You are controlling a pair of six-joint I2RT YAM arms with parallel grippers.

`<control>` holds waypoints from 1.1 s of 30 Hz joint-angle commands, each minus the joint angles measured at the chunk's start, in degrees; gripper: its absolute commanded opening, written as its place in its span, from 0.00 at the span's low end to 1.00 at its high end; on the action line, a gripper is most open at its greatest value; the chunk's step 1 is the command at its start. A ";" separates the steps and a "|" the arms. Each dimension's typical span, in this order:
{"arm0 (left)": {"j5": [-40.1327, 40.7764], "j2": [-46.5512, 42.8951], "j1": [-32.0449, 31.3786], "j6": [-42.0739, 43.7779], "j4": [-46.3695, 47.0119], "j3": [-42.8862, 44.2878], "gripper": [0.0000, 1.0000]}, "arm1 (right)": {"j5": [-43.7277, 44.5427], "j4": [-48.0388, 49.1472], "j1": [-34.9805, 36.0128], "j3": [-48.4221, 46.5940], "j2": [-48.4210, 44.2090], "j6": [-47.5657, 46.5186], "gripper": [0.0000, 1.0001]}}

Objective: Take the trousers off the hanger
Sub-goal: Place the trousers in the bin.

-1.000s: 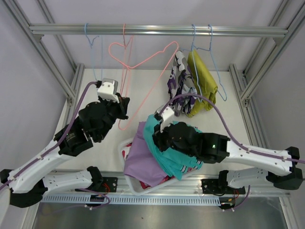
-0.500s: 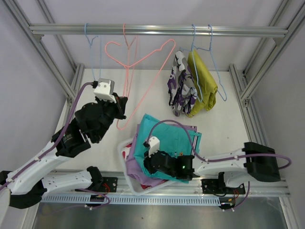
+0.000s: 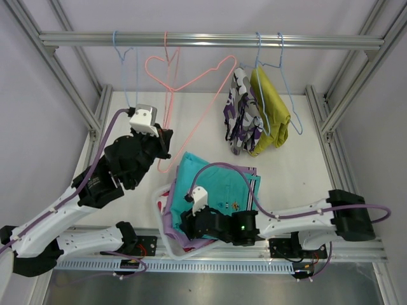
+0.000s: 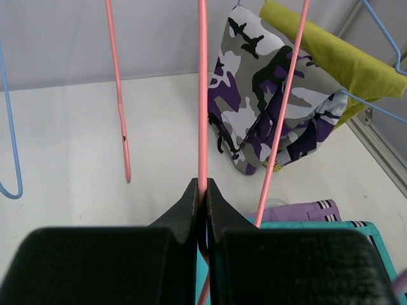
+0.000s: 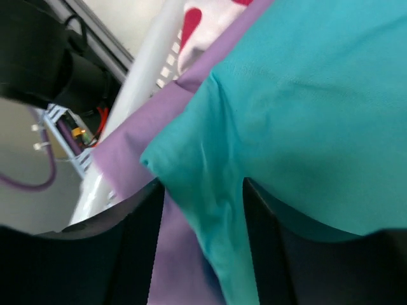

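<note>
Over teal shorts (image 5: 305, 114) heaped in basket (image 5: 147, 70).
Clenched on pink hanger (image 4: 202, 95) wire at left gripper (image 4: 202, 185); released, fingers parted, at right gripper (image 5: 202, 190).

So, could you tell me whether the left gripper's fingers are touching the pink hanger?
Touching. The left wrist view shows the left gripper pinching the pink hanger: its wire runs straight down between the two closed fingers, no gap.

The teal shorts (image 3: 219, 181) and lilac shorts (image 5: 130, 162) are matt cloth, softly creased. The camouflage shorts (image 4: 267, 108) are smooth printed cloth, and the mustard shorts (image 4: 331, 60) are matt too. The pink hanger (image 4: 202, 95) is thin wire with a glossy coat. The left claw (image 4: 201, 189) is matt black plastic. The basket (image 5: 147, 63) is smooth white plastic, and the table (image 4: 63, 140) is matt white.
</note>
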State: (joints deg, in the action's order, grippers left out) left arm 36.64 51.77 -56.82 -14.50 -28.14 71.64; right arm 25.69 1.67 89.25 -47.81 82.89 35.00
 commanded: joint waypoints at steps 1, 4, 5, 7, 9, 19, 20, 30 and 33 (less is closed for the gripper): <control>-1.13 0.26 0.30 -0.18 1.60 0.17 0.01 | 5.15 -11.58 1.88 -5.09 -7.56 0.16 0.57; -1.40 0.18 0.30 -0.18 1.60 0.08 0.01 | 8.93 -17.39 2.85 -8.52 -13.09 -1.16 0.64; -1.49 0.26 0.39 -0.26 1.60 0.08 0.01 | 10.76 -18.45 3.38 -9.13 -15.37 -1.69 0.65; -1.49 0.44 0.39 -0.35 1.51 0.08 0.01 | 12.96 -19.78 3.47 -9.23 -17.49 -2.04 0.63; -1.49 0.44 0.30 -0.35 1.60 -0.01 0.01 | 14.55 -19.87 3.38 -8.01 -19.78 -2.57 0.48; -1.66 1.23 0.30 -0.18 1.42 0.08 0.01 | 16.15 -19.61 -0.65 -3.45 -20.22 -1.34 0.00; -1.66 1.32 0.30 -0.18 1.42 0.26 0.01 | 16.06 -18.73 -1.27 -1.69 -20.49 -1.17 0.00; -1.05 2.20 0.30 0.70 1.16 0.43 0.01 | 5.16 3.34 -11.12 27.60 -23.82 7.89 0.00; -1.22 2.37 0.30 0.53 0.98 0.52 0.01 | 6.56 -0.78 -8.93 25.59 -28.12 5.70 0.00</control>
State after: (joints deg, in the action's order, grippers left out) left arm 35.38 54.02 -56.82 -14.48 -28.21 71.64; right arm 32.21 4.51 78.91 -22.74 57.04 40.36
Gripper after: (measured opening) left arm 0.026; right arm 0.002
